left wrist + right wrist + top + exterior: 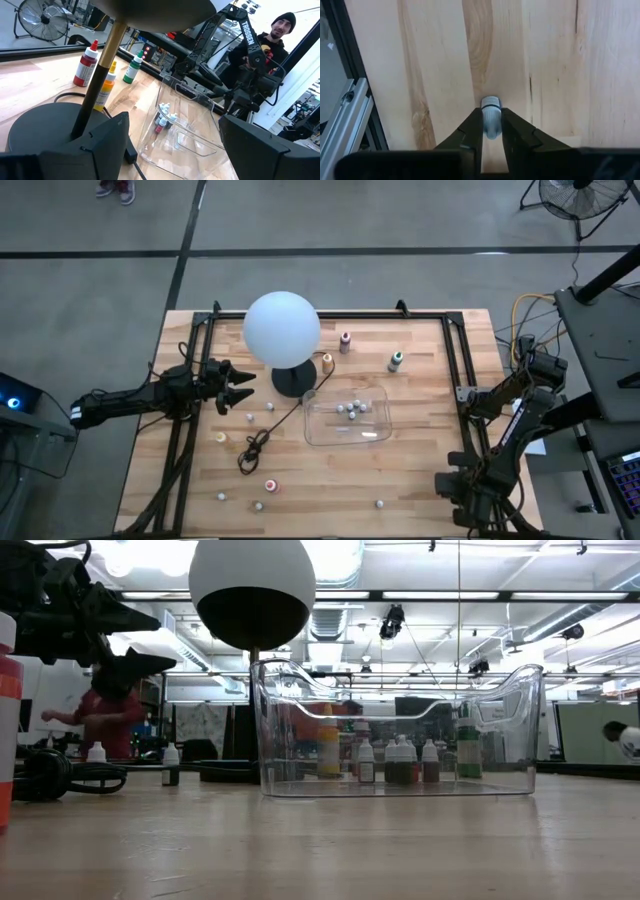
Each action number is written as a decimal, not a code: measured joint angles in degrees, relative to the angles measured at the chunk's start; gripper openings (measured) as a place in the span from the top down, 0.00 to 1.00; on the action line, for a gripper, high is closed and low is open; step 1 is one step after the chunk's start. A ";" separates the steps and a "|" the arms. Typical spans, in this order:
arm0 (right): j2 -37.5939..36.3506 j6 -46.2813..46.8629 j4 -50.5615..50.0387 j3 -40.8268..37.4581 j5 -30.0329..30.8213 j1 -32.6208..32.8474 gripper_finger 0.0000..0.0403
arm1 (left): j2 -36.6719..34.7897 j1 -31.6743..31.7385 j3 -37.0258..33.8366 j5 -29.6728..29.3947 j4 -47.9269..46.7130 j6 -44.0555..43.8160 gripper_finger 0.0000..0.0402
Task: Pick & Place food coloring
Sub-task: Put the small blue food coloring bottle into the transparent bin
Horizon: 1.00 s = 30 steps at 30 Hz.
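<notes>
At the table's left edge the left gripper [243, 390] hangs above the wood with its fingers spread apart and nothing between them, pointing toward the globe lamp [282, 328], whose dark round base [293, 381] sits just beyond the fingertips and stands between that gripper and the tray. A black cable [262, 437] trails from the base toward the near side. Loose food coloring bottles lie scattered on the left and near parts of the table: one [250, 416] just near the gripper, a yellowish one [221, 437] left of the cable, a red-capped one [270, 485] and small pale ones [222, 495] close to the near edge. Beside the lamp base stands a yellow bottle [327, 361], upright, with a dark red one [346, 340] and a green one [396, 360] farther right, all cap-up. The clear plastic tray [374, 432], right of the base, holds a small cluster of upright bottles [353, 408] near its far side. At the right near corner the right gripper [491, 125] has its fingers closed on a white-capped bottle [490, 116], held above the wood with its long axis along the fingers and its cap pointing back toward the wrist.
</notes>
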 joint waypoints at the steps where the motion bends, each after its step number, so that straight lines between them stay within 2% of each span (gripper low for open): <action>1: 0.00 -0.36 -0.46 0.42 0.01 -0.01 0.89 | 0.00 0.02 0.00 0.00 -0.02 0.00 0.30; 16: 0.04 -7.48 -17.41 14.05 1.15 -2.97 0.89 | 0.00 0.01 0.01 0.00 -0.01 0.00 0.30; 23: 0.04 -14.50 -26.68 22.77 2.51 -8.44 0.89 | 0.00 0.02 0.01 0.00 -0.02 0.00 0.30; 30: 0.04 -22.38 -30.14 30.13 5.69 -15.15 0.89 | -0.01 0.00 0.00 0.00 0.00 0.00 0.30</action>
